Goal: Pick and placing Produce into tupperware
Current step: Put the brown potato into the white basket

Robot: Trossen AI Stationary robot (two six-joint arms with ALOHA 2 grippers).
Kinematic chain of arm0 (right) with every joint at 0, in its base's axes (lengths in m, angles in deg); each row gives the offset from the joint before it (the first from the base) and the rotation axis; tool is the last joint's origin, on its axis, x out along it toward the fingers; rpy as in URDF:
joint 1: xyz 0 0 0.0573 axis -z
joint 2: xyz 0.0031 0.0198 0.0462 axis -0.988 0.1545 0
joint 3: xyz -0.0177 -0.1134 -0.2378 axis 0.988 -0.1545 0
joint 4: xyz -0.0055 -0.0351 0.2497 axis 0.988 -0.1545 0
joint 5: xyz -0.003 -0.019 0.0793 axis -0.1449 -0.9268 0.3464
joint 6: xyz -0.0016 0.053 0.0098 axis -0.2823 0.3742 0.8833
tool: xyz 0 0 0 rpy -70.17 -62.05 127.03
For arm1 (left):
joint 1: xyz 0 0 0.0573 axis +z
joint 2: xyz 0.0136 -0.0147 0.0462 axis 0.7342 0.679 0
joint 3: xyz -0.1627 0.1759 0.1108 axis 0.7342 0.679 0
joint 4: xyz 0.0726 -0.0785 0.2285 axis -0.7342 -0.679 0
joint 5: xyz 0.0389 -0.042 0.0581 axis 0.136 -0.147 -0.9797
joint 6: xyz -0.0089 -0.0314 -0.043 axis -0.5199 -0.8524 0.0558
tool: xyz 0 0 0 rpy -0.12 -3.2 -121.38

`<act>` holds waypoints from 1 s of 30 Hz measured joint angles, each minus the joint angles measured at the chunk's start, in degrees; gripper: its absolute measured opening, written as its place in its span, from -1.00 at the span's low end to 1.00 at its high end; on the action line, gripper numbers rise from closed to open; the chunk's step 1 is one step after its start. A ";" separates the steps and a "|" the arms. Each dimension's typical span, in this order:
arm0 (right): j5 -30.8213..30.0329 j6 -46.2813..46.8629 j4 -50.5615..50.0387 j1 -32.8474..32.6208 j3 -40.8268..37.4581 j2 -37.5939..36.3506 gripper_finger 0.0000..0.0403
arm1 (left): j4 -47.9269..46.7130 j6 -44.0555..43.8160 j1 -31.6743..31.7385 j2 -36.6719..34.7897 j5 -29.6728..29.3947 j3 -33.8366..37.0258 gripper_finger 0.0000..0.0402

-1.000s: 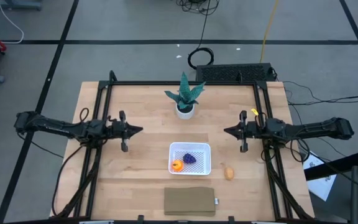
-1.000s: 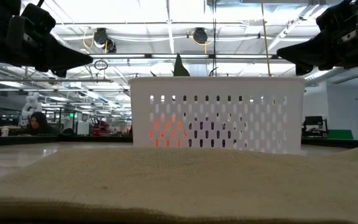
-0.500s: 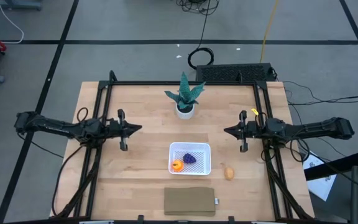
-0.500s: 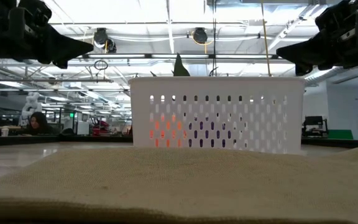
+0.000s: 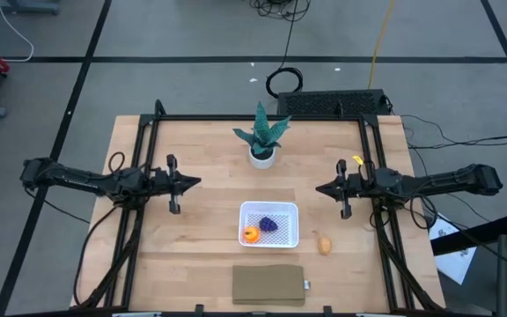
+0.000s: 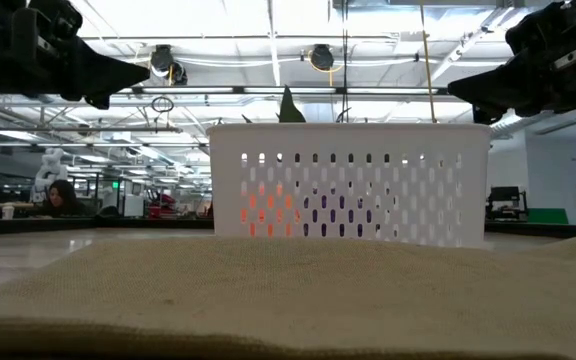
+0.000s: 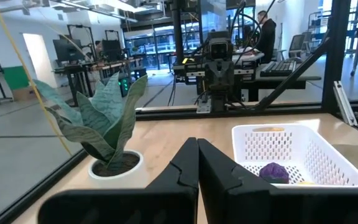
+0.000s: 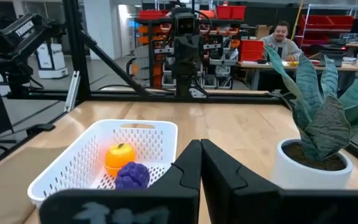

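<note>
You're looking at the white tupperware [image 5: 269, 224] sitting near the front-middle of the table [image 5: 209, 150], w/ two pieces of produce already lying in it: the round orange one [image 5: 251, 233] at its front-left corner and the dark purple bumpy one [image 5: 270, 224] just beside it, toward the middle. The tan-yellow oval piece [image 5: 324, 244] is lying on the bare wood just off the container's front-right corner, not touching it.

Your left gripper [image 5: 197, 183] is hanging above the table on the left side, well apart from the container, pointing toward the centre; in the left wrist view its fingers [image 7: 182, 168] are pressed together, nothing between them. Your right gripper [image 5: 320, 187] is mirroring it on the right side, also above the table, w/ fingers [image 8: 189, 165] closed on nothing. The oval piece is lying nearer the front edge than that gripper, on the same side.

The teal potted plant [image 5: 261, 136] is standing toward the back, about mid-table, and a flat brown slab [image 5: 269, 284] is lying at the front edge, just in front of the container.

A person [image 8: 283, 39] is sitting at a desk in the room beyond, seen in the right wrist view.
</note>
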 joint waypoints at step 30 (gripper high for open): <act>-0.67 -3.85 -8.43 -7.65 7.09 4.56 -1.00 | -0.42 0.72 0.00 0.00 -0.09 -0.02 -1.00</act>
